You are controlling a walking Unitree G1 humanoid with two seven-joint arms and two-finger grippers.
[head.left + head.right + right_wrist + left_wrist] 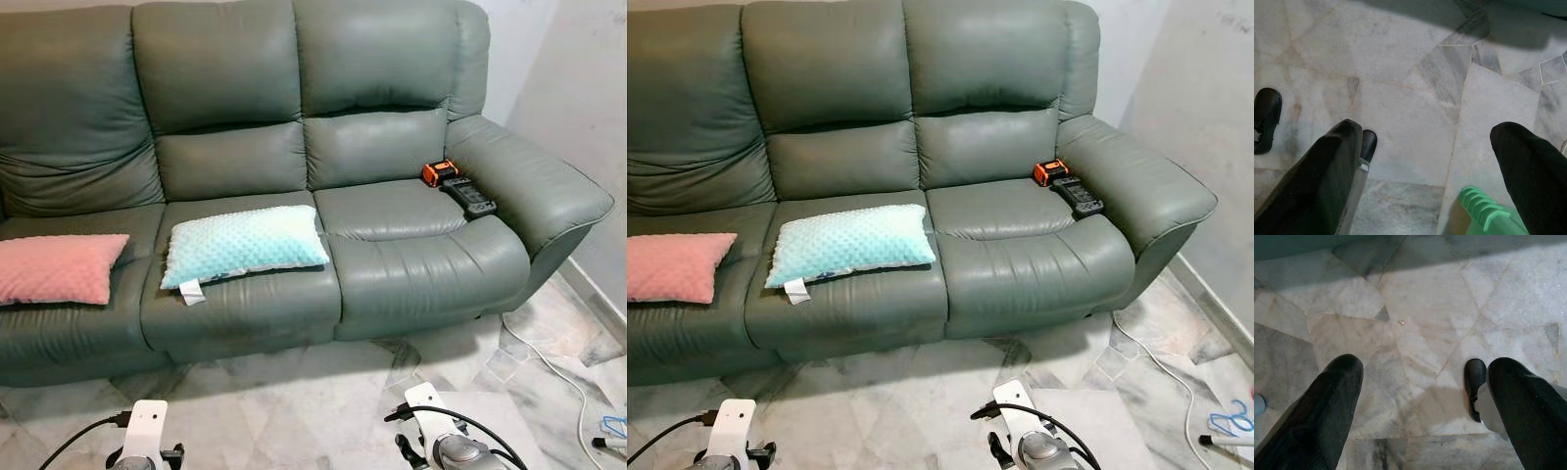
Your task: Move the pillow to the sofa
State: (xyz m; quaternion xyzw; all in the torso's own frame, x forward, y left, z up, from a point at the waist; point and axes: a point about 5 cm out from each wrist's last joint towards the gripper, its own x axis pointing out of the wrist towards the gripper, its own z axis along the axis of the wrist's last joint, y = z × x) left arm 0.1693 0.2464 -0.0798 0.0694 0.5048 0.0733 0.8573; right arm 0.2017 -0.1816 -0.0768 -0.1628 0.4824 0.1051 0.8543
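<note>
Two pillows on sofa (411, 264), teal pillow (243, 242), pink pillow (57, 266), left gripper (1420, 396) and right gripper (1425, 161) both released

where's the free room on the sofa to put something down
Freest: the right seat cushion, between the blue pillow and the black-and-orange tool by the armrest. The middle seat is mostly pillow, and the pink pillow covers much of the left seat.

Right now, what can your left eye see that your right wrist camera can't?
The left eye view has the green sofa with a blue pillow, a pink pillow and an orange-and-black tool. The right wrist view has the right gripper with open fingers and a green plastic thing. Both have the marble floor.
</note>
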